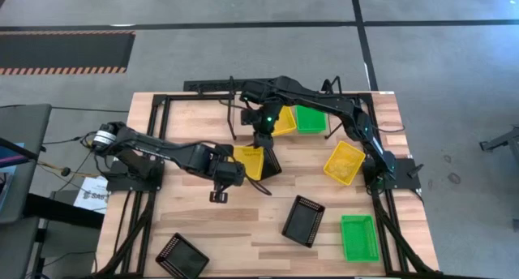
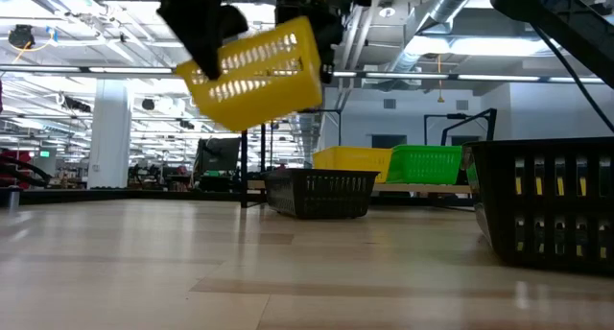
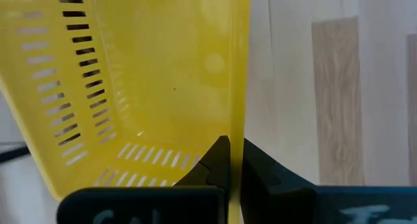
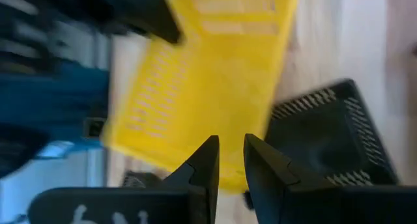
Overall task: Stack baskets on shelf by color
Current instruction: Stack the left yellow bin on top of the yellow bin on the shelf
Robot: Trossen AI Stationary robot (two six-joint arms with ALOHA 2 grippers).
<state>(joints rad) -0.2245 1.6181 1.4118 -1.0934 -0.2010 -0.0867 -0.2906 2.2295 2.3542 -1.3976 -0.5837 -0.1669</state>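
Held basket: yellow basket (image 1: 250,161) is lifted off the bench (image 1: 243,238) near its centre, tilted in the low view (image 2: 257,73).
Left end effector: my left end effector (image 3: 234,160) is clamped on the rim of that basket (image 3: 163,74), one finger on each side of the wall.
Right end effector: my right end effector (image 4: 229,160) sits at the same basket's (image 4: 208,87) other side, fingers nearly together; whether they pinch the rim I cannot tell.
Shelf: the shelf (image 1: 320,131) lies at 12 o'clock on the bench, carrying a yellow shelf basket (image 1: 284,122) with a green shelf basket (image 1: 310,118) just beside it; both show side by side in the low view (image 2: 351,158) (image 2: 425,163).
Loose yellow: another yellow one (image 1: 344,162) rests at 3 o'clock of the held basket, near the right arm's base.
Black baskets: one black basket (image 1: 303,221) lies at 5 o'clock on the bench, a second black basket (image 1: 182,256) at 7 o'clock by the front edge.
Green on bench: a green basket (image 1: 358,237) lies at 4 o'clock, just beside the first black one.
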